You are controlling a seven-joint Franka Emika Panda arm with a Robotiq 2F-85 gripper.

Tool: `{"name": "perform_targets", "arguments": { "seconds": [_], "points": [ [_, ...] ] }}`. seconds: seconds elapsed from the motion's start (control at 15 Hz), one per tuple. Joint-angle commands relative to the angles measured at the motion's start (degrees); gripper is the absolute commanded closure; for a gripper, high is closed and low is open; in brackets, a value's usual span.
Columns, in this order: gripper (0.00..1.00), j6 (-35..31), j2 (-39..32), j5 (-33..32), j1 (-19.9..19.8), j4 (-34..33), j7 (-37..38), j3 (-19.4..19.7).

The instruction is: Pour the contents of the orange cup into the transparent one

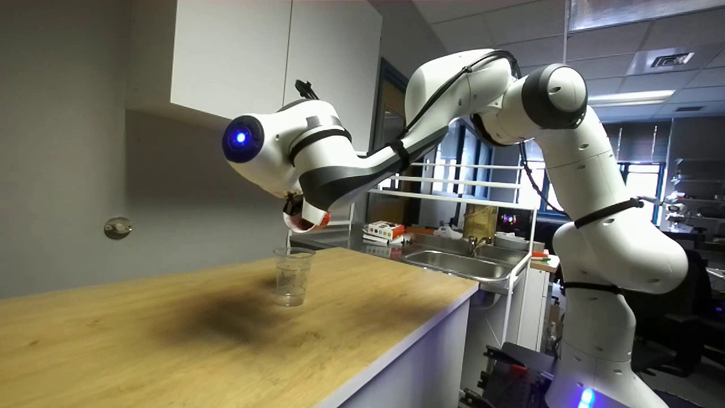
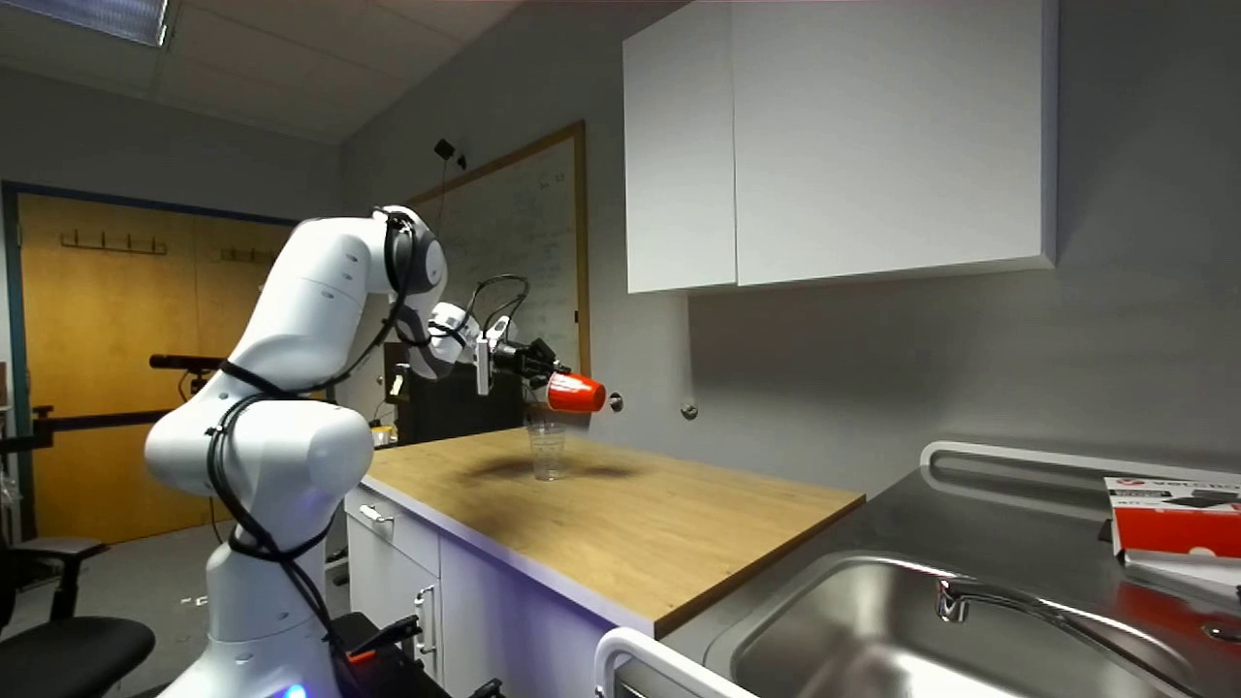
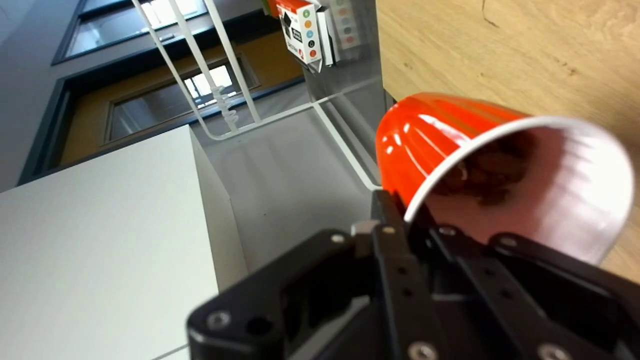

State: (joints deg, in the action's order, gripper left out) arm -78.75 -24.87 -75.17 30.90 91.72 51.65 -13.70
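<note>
The orange cup (image 2: 576,393) is held in the air, tipped nearly onto its side. In the wrist view the cup (image 3: 425,135) shows its white inside, with dark brown contents (image 3: 492,172) lying deep in it. My gripper (image 3: 404,212) is shut on the cup's wall near the rim, one finger outside and one inside. In an exterior view the cup (image 1: 324,220) is partly hidden by the arm. The transparent cup (image 1: 292,277) stands upright on the wooden counter below the orange cup's open end. It also shows in an exterior view (image 2: 548,454) and is out of the wrist view.
The wooden counter (image 2: 620,523) meets a steel sink (image 2: 873,620) with a tap. A white wall cabinet (image 1: 232,51) hangs above and behind the arm's wrist. A white wire rack (image 1: 453,195) and a red and white box (image 1: 384,229) stand near the sink.
</note>
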Motion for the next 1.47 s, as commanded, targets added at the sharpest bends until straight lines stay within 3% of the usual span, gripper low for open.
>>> {"name": "perform_targets", "arguments": {
  "seconds": [0.0, 0.73, 1.4],
  "points": [
    [0.92, 3.4, -2.3, -3.5, 1.2, -0.9, 2.2, -1.0],
    [0.92, 9.5, -6.5, -12.7, 4.4, 0.2, 5.6, -0.8],
    [0.92, 16.4, -5.5, -12.4, 4.4, 3.8, 10.2, -1.6]
  ]
}}
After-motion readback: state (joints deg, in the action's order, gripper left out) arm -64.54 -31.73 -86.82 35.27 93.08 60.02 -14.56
